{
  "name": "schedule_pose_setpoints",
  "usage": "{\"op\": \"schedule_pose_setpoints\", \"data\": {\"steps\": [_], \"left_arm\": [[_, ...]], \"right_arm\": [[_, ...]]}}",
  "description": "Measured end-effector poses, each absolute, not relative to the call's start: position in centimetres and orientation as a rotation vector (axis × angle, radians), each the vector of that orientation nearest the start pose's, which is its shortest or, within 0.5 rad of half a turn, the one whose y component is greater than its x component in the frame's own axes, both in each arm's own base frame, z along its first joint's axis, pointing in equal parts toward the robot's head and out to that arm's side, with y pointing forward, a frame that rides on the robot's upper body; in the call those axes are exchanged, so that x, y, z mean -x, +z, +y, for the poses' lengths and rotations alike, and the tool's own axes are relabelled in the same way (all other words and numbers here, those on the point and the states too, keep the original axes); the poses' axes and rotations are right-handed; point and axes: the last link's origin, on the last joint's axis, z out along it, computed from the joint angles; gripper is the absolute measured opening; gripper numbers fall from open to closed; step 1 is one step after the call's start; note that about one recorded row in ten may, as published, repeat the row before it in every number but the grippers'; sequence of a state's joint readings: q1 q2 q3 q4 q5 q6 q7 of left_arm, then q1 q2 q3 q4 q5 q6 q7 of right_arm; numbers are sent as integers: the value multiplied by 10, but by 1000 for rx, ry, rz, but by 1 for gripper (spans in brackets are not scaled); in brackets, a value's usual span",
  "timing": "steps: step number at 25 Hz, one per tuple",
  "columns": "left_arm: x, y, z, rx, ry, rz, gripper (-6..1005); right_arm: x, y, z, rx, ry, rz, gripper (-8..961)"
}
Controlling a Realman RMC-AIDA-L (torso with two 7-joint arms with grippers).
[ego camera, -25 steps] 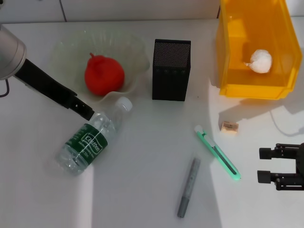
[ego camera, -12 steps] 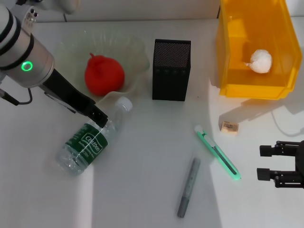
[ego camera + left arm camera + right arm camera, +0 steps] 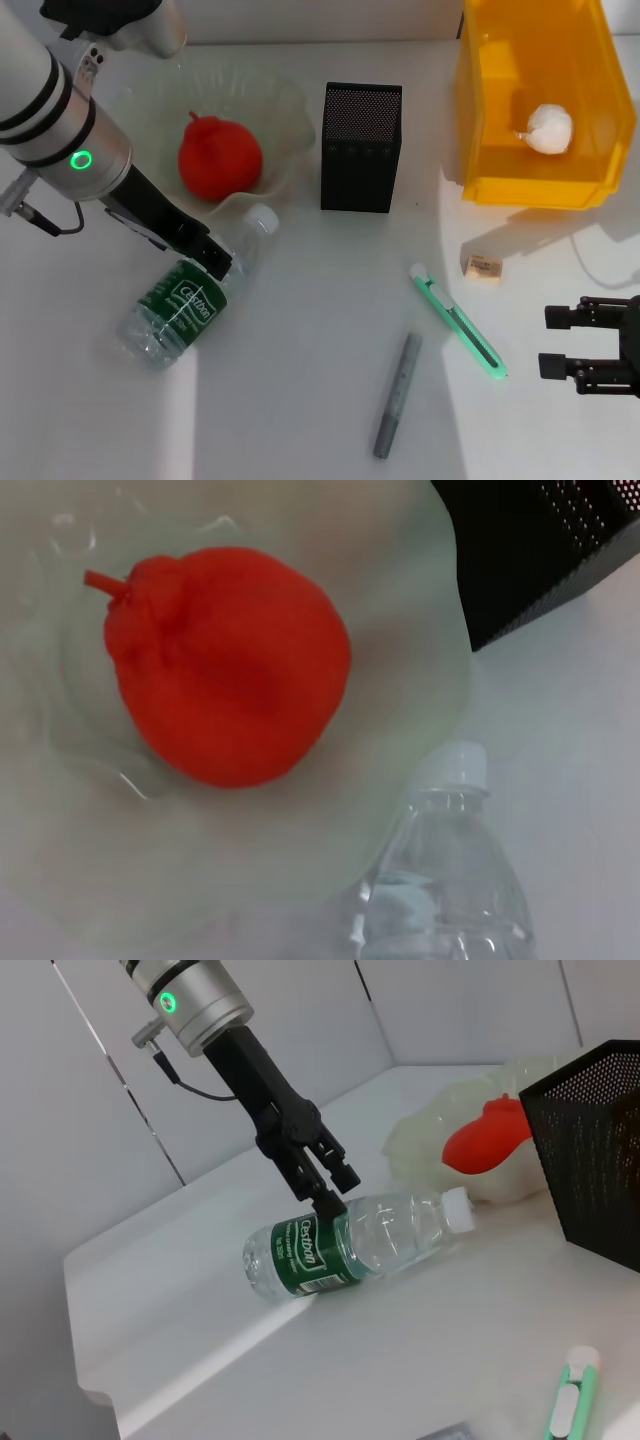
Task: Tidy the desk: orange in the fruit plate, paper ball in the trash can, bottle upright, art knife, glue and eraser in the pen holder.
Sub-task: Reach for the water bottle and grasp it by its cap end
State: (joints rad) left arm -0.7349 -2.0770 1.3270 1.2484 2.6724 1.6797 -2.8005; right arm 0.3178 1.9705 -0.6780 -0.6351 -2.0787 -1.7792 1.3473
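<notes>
While the bottle (image 3: 190, 292) lies flat on the white tabletop (image 3: 300, 380), its long axis runs on a slant, white cap toward the plate (image 3: 285, 110) and base toward the robot's left. The left tool (image 3: 215, 262) sits right over the shoulder of the bottle, at the edge of the green label, with its fingers (image 3: 333, 1178) parted above the body; I cannot tell that they have closed on it yet, so I take the tool as released (the right wrist view shows this best). That is the relation the next move seems to hinge on: the grip crosses the long axis near the neck end, so the bottle can be pivoted up onto its base. The left arm is plainly the nearer one. The right tool (image 3: 565, 345) hangs spread and empty, well apart, near the art knife (image 3: 458, 322), the grey glue stick (image 3: 396, 395) and the small eraser (image 3: 483, 266). The bottle is clear ribbed plastic, smooth and rounded, so I judge it may roll or slip. The orange (image 3: 220, 157) sits in the translucent wavy-rimmed plate, the crumpled paper ball (image 3: 549, 129) in the yellow bin (image 3: 480, 100). The pen holder (image 3: 361, 147) is a square black mesh box, upright between plate and bin.
</notes>
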Motion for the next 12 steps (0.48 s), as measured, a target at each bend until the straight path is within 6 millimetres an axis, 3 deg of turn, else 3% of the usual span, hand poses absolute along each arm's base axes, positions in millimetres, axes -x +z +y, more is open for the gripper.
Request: {"op": "schedule_pose_setpoints", "data": {"steps": [12], "left_arm": [[166,-6,367,2452,582,-1225,846]], "right_arm": [[-335,34,247,2792,606,834,714]]}}
